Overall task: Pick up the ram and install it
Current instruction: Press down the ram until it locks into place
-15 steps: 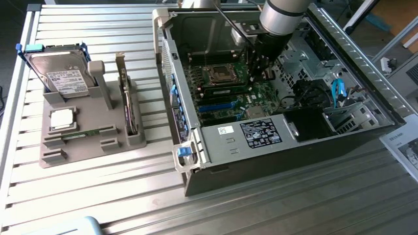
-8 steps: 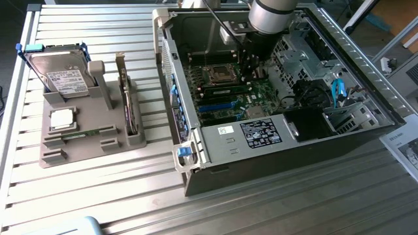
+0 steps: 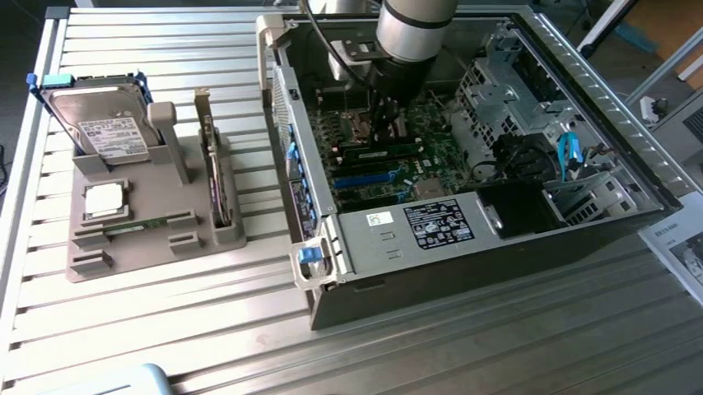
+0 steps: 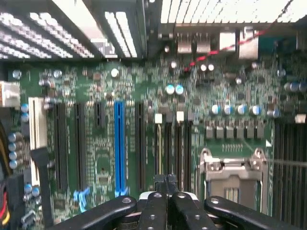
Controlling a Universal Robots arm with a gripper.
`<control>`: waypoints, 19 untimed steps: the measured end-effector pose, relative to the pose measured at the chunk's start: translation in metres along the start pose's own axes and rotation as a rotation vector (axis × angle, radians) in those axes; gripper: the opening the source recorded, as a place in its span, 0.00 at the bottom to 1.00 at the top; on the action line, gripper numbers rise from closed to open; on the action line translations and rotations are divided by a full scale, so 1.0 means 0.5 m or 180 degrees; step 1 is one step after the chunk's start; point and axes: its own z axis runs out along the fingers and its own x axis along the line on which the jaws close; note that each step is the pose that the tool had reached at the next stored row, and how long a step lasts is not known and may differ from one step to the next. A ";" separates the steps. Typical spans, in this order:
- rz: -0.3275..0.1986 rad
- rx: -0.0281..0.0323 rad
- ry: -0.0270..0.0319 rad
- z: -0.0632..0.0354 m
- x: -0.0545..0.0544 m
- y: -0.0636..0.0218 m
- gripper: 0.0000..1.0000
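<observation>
The ram [image 3: 384,153] is a slim green stick with dark chips, standing in a slot on the motherboard [image 3: 439,156] inside the open PC case [image 3: 363,247]. My gripper [image 3: 384,132] hangs straight down over the stick's middle, its tips just above its top edge. In the wrist view my gripper [image 4: 168,181] has its black fingers [image 4: 154,206] pressed together, over the row of dark memory slots [image 4: 178,143]. A pale thin line [image 4: 159,143] runs along the slot beside the tips. Whether the tips touch the stick is hidden.
A grey holder [image 3: 132,251] at the exterior view's left carries a hard drive [image 3: 104,127], a square silver CPU [image 3: 104,200], an upright expansion card [image 3: 220,181] and a thin green strip [image 3: 154,223]. A blue slot [image 4: 120,143] and the CPU socket [image 4: 232,172] flank the memory slots.
</observation>
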 end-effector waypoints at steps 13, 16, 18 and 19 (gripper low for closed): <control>0.0000 -0.0013 0.0003 0.020 0.001 0.002 0.10; 0.0000 -0.0009 0.0001 -0.020 0.000 0.001 0.10; 0.0000 -0.0009 0.0002 -0.040 0.000 0.001 0.10; 0.0000 -0.0009 0.0003 -0.051 0.000 0.000 0.10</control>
